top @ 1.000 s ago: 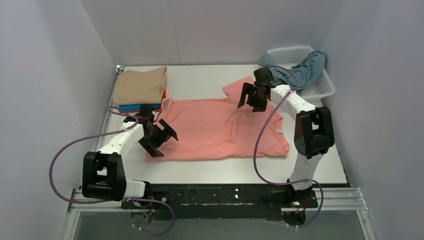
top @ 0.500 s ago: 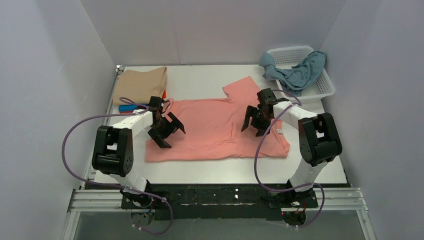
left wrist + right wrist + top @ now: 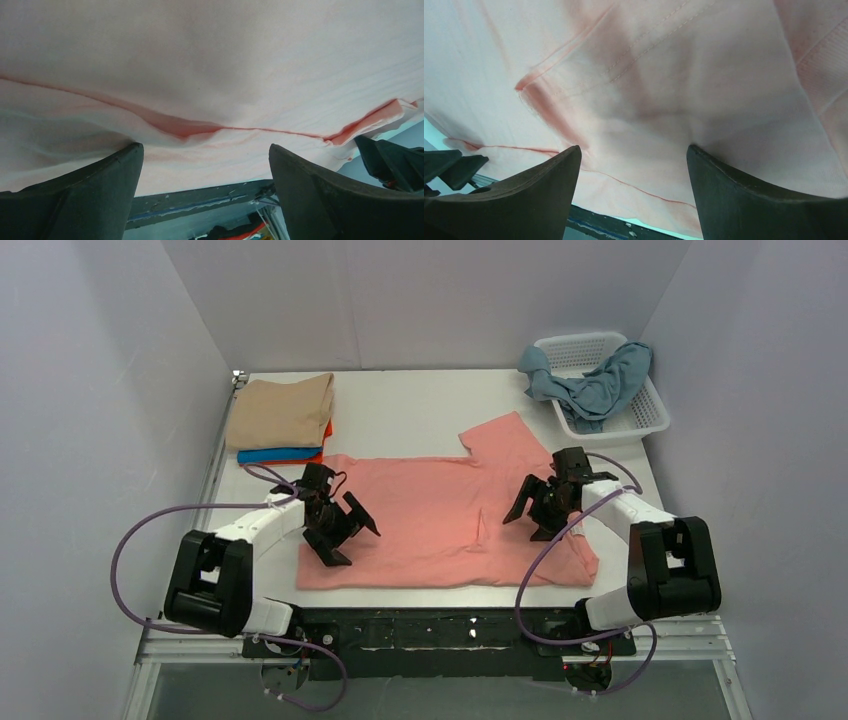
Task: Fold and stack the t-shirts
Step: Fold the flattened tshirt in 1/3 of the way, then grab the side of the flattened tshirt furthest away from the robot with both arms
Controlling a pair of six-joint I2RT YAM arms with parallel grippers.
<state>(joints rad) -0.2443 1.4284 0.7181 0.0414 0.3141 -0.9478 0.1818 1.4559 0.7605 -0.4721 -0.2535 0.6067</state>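
Perhaps touching, t-shirt under left end effector

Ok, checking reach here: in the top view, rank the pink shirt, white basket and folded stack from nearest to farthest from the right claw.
1. the pink shirt, spread beneath the right claw.
2. the white basket, far right corner.
3. the folded stack, far left corner.
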